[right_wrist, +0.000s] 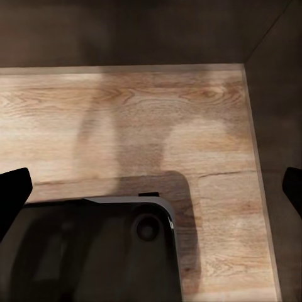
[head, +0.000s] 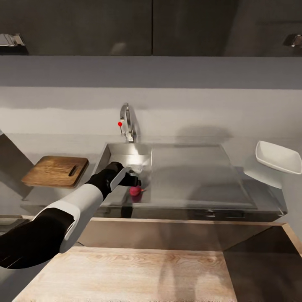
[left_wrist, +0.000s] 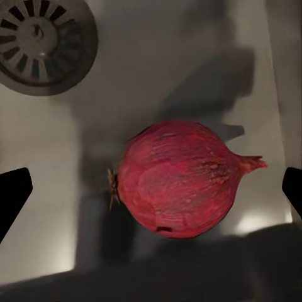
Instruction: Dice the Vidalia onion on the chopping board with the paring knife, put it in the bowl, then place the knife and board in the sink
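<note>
Onion position: the Vidalia onion [left_wrist: 179, 179] lies on the floor of the sink [head: 126, 152], near the front wall, apart from the round slatted drain [left_wrist: 41, 44].
Claw to onion: the left claw [head: 133, 180] hangs directly above the bulb; in the left wrist view the onion sits between the two dark fingertips [left_wrist: 12, 195], neither touching it.
Long axis: root tuft to pointed tip runs across the gap, from one fingertip toward the other, so a closing grip would likely press on the bulb's ends.
Left claw state: spread wide, holding nothing.
Right claw: its fingertips [right_wrist: 14, 192] stand far apart at the picture's edges, empty, over pale wood flooring and the robot's dark base.
Nearer arm: the left, clearly.
Onion surface: pink-red, rounded, finely ribbed papery skin; it will probably roll if nudged.
Sink: smooth grey steel with soft reflections, flat drainboard beside the basin.
Other things: brown wooden chopping board [head: 55, 170] on the table [head: 268, 201] to the left of the sink; white squarish bowl [head: 277, 157] to the right.
</note>
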### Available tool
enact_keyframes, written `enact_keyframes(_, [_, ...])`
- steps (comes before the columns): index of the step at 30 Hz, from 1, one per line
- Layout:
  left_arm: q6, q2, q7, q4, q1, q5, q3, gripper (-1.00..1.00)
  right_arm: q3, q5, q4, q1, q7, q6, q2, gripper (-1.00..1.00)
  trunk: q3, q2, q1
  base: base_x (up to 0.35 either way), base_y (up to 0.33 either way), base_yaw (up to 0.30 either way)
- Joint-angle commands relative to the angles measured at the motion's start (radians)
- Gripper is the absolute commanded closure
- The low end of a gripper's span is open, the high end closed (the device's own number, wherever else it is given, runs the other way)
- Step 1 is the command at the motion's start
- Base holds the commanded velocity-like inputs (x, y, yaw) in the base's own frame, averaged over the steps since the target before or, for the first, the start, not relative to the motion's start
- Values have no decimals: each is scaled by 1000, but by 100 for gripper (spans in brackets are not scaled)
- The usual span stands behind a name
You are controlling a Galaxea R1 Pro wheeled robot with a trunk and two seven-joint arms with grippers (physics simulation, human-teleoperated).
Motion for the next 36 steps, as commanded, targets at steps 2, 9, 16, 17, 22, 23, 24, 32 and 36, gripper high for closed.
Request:
enact_keyframes(2, [3, 1, 2, -1, -1, 6, -10, -100, -3, 7, -2, 0, -5, 0, 1, -100, -5, -2, 1, 0, 0, 0])
enact_keyframes(9, [3, 1, 2, -1, 0, 4, -18, -100, -3, 7, -2, 0, -5, 0, 1, -100, -16, -2, 1, 75, -66, 0])
enact_keyframes(16, [3, 0, 2, -1, 1, 4, -19, -100, -3, 7, -3, 0, -5, 0, 1, -100, -27, -2, 1, 57, -54, 0])
enact_keyframes(17, [3, 0, 2, -1, 3, 4, -20, -100, -3, 7, -3, 0, -5, 0, 1, -100, -29, -2, 1, 9, -9, 0])
enact_keyframes(22, [3, 0, 2, -1, 6, 4, -20, -100, -3, 7, -3, 0, -5, 0, 1, -100, -37, -2, 1, 3, -3, 0])
enact_keyframes(23, [3, 0, 2, -1, 6, 4, -20, -100, -3, 7, -3, 0, -5, 0, 1, -100, -38, -2, 1, 0, 0, 0])
enact_keyframes(24, [3, 0, 2, -1, 6, 4, -20, -100, -3, 7, -3, 0, -5, 0, 1, -100, -40, -2, 1, 0, 0, 0])
enact_keyframes(32, [3, 1, 2, -1, 6, 4, -25, -100, -3, 7, -3, 0, -5, 0, 1, -100, -53, -2, 1, 0, 0, 0])
enact_keyframes(36, [3, 1, 2, -1, 6, 4, -26, -100, -3, 7, -3, 0, -5, 0, 1, -100, -59, -2, 1, 0, 0, 0])
